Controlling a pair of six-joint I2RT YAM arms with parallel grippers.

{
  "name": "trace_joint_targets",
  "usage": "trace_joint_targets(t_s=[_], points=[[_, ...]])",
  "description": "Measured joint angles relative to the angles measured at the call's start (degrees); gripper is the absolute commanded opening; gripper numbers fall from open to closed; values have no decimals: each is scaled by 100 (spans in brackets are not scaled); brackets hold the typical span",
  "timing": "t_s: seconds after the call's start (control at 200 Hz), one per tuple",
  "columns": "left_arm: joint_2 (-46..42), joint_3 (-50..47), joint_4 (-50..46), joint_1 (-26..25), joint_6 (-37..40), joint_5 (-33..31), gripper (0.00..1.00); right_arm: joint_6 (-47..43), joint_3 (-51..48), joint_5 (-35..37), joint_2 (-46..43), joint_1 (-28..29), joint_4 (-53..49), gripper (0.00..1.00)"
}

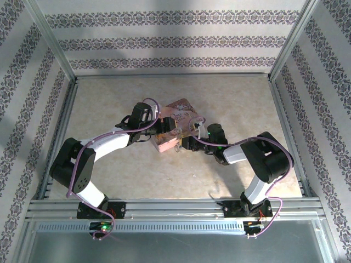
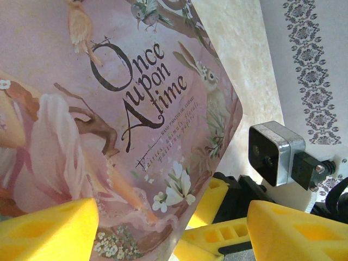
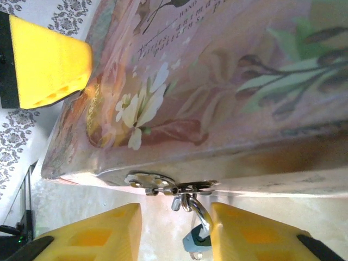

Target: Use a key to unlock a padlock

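Right gripper (image 3: 175,225) sits spread apart around the tiny bluish-silver metal padlock (image 3: 193,242) hanging at bottom centre off the metal hasp (image 3: 163,182) of the pink flower-printed rectangular tin box (image 3: 228,81), left gripper (image 2: 174,220) spread too.

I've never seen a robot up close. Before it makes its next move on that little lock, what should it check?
1. Padlock found: ok. The padlock hangs below the hasp on the pink tin.
2. Shackle through the hasp: ok. The shackle loops through it. Whether it is locked: cannot tell.
3. Right gripper lined up: ok. It is open, with a finger on each side of the padlock.
4. Tin held steady: cannot tell. The left gripper is open, and one of its fingers is clear of the tin.
5. Key ready: cannot tell. It is too small to make out.
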Motion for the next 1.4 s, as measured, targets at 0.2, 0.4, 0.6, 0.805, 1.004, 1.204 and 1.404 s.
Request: trace_joint_targets(t_s=[0.2, 0.4, 0.6, 0.805, 1.004, 1.204, 1.404], points=[[0, 9, -24, 2, 13, 0, 73, 61, -15, 2, -9, -35, -20, 27], [0, 22, -63, 2, 20, 0, 73, 103, -26, 42, -11, -37, -57, 16], [0, 22, -76, 2, 31, 0, 73, 146, -33, 87, -17, -37, -92, 7], [-4, 22, -83, 9, 39, 0, 73, 297, -76, 138, -76, -35, -85, 2], [-7, 20, -83, 11, 37, 0, 73, 551, -133, 260, -168, -31, -50, 0], [-7, 20, -81, 13, 37, 2, 73, 922, -203, 481, -247, 31, 4, 0], [-7, 20, -81, 13, 39, 0, 73, 1384, -258, 844, -269, 192, 153, 0]])
